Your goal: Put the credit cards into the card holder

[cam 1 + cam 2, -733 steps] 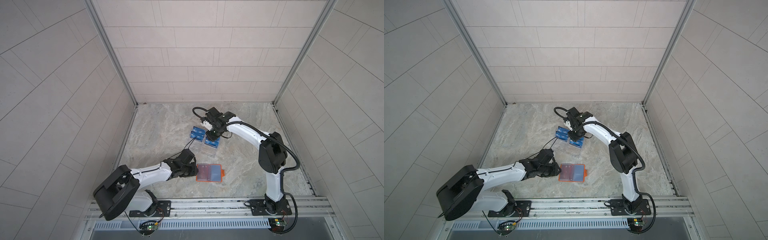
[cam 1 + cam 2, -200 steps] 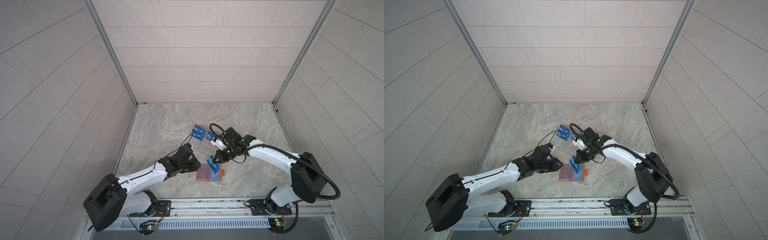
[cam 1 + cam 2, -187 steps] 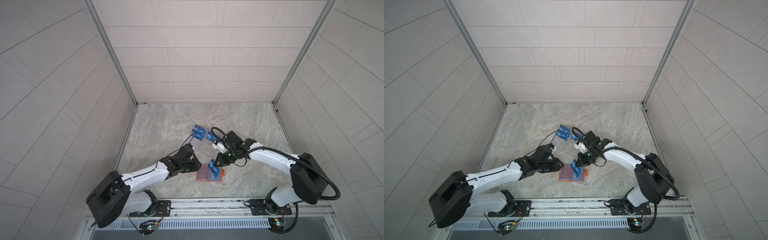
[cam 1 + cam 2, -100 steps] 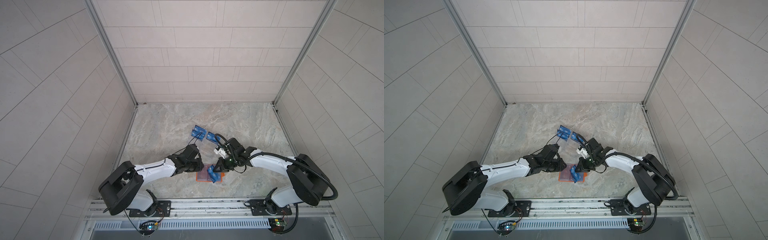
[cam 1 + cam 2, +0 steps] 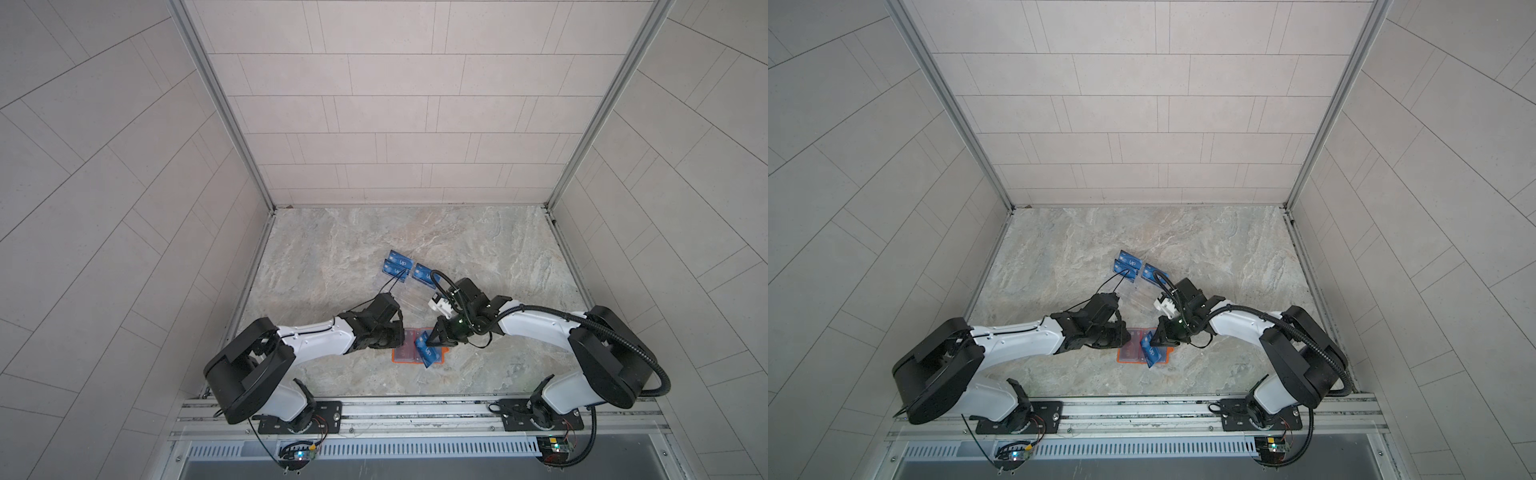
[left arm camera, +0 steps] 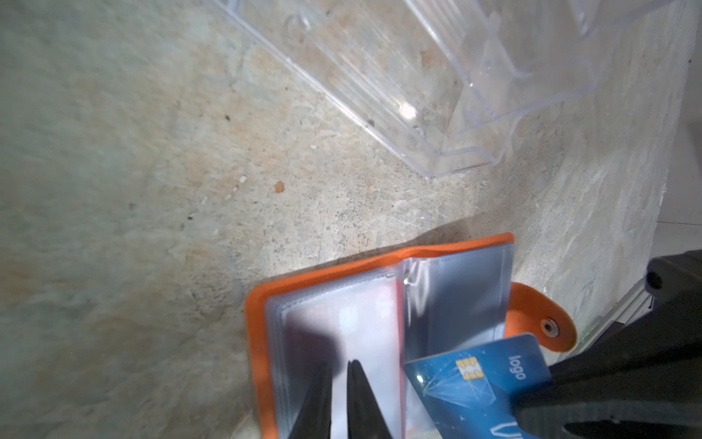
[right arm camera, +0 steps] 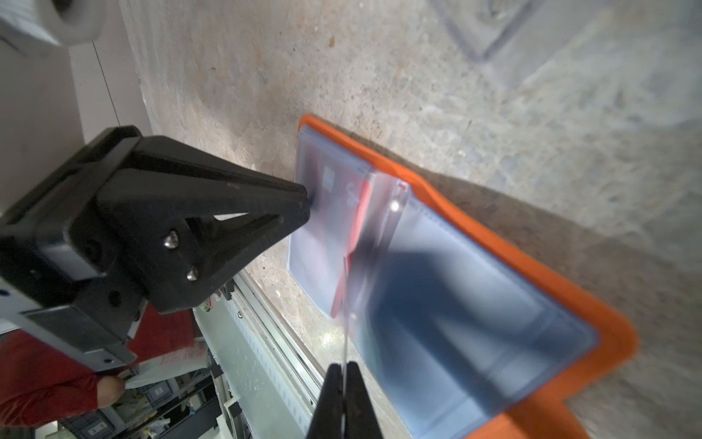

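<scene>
Holder [image 5: 399, 361] [image 5: 1124, 360] [image 6: 342, 268] [image 7: 494, 235] lies open and flat on the tabletop [image 5: 332, 257], toward the front rail. Clear sleeves face up. The left page has a red card [image 7: 359, 213] [image 6: 376, 315] under the film. The right page is too blurred to read.

Right claw [image 5: 431, 341] [image 5: 1156, 341] [image 7: 343, 370] is pinched tight on a blue card [image 5: 428, 353] [image 5: 1151, 353] [image 6: 478, 376]. The card is tilted over the right page, chip end toward the spine. In both top views its near corner passes over the holder's front edge.

Left claw [image 5: 399, 338] [image 5: 1123, 336] [image 6: 339, 370] [image 7: 304, 201] is narrow, only a slit between the tips, set down on the left page. Cannot tell whether it nips the film.

Rack [image 5: 409, 297] [image 5: 1140, 297] [image 6: 437, 76], clear acrylic, stands just behind the holder, apart from it. Its near tiers show bare plastic. More cards [image 5: 398, 266] [image 5: 1127, 266], blue, sit at its far end.

Snap tab [image 6: 543, 319] sticks out past the holder's right edge, close to the right claw. The claws face each other across the spine, tips near. Open tabletop lies left, right and beyond the rack. There is a strip of it between holder and rail.
</scene>
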Motion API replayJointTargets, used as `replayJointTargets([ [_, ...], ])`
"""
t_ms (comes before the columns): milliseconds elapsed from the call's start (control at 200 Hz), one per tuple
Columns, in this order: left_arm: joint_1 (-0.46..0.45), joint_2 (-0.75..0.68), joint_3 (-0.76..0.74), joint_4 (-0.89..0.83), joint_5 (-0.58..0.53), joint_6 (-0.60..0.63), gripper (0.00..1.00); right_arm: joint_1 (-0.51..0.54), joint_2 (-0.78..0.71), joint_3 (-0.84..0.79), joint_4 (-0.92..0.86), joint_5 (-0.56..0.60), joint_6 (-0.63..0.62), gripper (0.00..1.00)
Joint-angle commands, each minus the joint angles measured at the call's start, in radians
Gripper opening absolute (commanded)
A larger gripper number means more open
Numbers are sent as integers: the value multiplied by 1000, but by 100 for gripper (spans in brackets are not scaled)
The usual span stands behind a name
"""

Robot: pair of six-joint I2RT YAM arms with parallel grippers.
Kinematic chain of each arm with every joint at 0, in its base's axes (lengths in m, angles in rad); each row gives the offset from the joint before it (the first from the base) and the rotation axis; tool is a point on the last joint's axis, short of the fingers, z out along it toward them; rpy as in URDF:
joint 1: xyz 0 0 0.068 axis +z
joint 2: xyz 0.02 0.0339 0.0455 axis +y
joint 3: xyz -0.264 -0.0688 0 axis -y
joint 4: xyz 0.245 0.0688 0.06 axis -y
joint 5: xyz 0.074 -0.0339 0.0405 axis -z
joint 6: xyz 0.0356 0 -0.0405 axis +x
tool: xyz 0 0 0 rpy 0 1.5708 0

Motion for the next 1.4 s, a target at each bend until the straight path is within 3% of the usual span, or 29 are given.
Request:
replayJointTargets([
  [0,-5,-9,-22,-13,-19,-1,15,3,23,-1,-4,10,7,0],
  [701,-6,-12,-38,8,-13,-11,16,3,34,20,-90,66,18,0],
  [1392,-7,-20,-55,25,-11,-20,16,3,105,68,-34,58,46,0],
])
